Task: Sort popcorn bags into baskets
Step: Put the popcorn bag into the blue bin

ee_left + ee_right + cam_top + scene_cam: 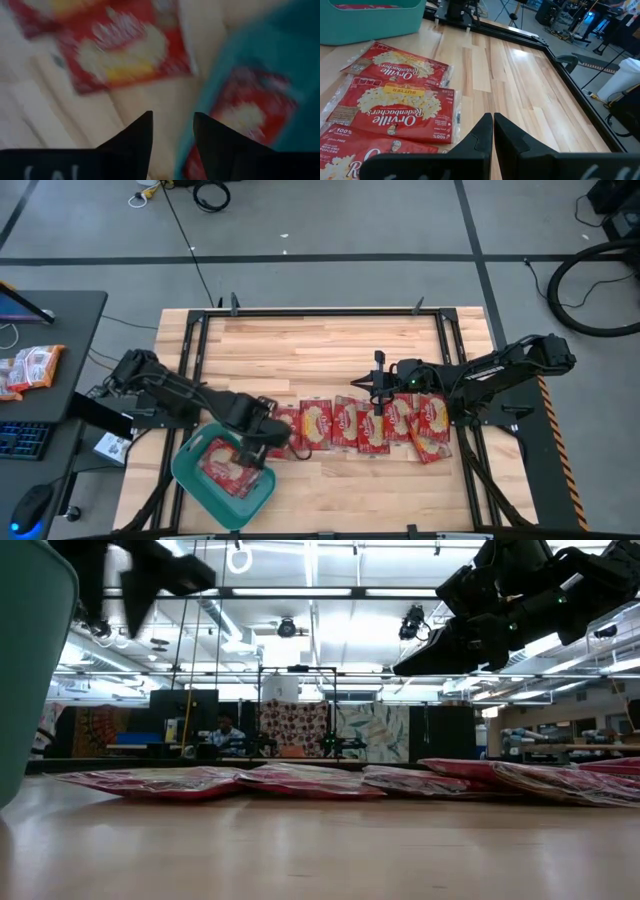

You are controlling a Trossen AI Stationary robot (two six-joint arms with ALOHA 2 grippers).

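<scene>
In the high view the left gripper (262, 442) hovers at the upper right rim of the teal basket (188, 470), fingers apart and empty, one popcorn bag (226, 470) already inside. The remaining popcorn bags (345, 426) run rightward across mid-frame; the nearest lies just right of it. The right gripper (379, 396), fingers closed and empty, hangs over the row's middle.

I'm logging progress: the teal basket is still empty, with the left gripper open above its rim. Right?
Not quite. The teal basket already holds at least one popcorn bag, as the high view shows. The rest stands: the left gripper is open above its rim.
</scene>
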